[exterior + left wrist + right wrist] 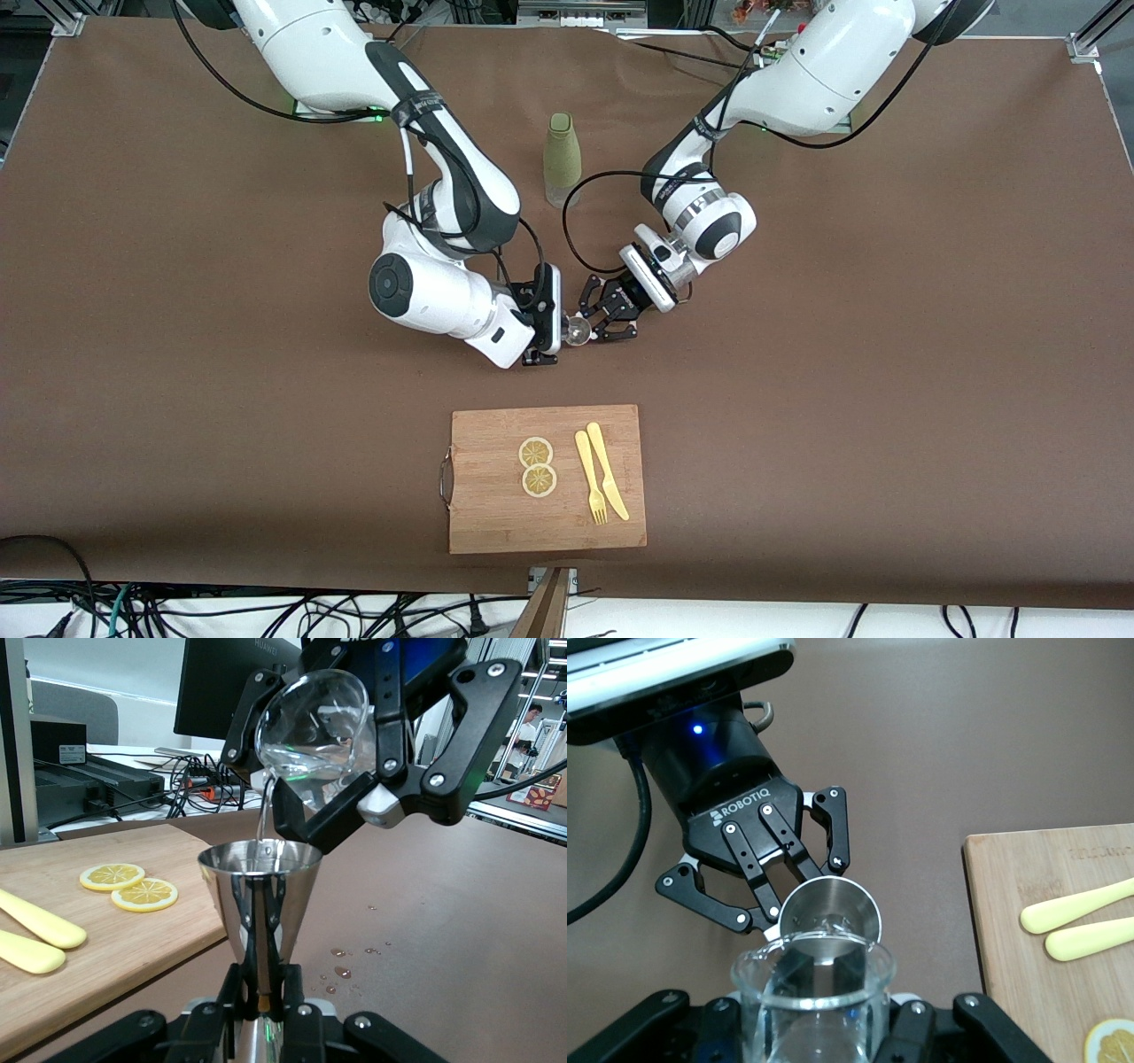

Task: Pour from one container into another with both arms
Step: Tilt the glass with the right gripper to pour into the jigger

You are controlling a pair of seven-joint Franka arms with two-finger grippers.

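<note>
Right gripper (354, 771) clamps tilted glass beaker (314, 722), fragile and slick, at its body. Left gripper (780, 881) clamps stiff steel jigger (259, 873) by its waist, under the beaker's lip.

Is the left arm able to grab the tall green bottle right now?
Probably not yet. The left gripper is shut on a shiny metal cone-shaped measuring cup, catching water from the clear glass beaker in the right gripper. The tall green bottle stands untouched nearby.

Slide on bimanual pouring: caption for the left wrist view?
Right pincer tips glass beaker, pouring into steel jigger held by left pincer.
</note>
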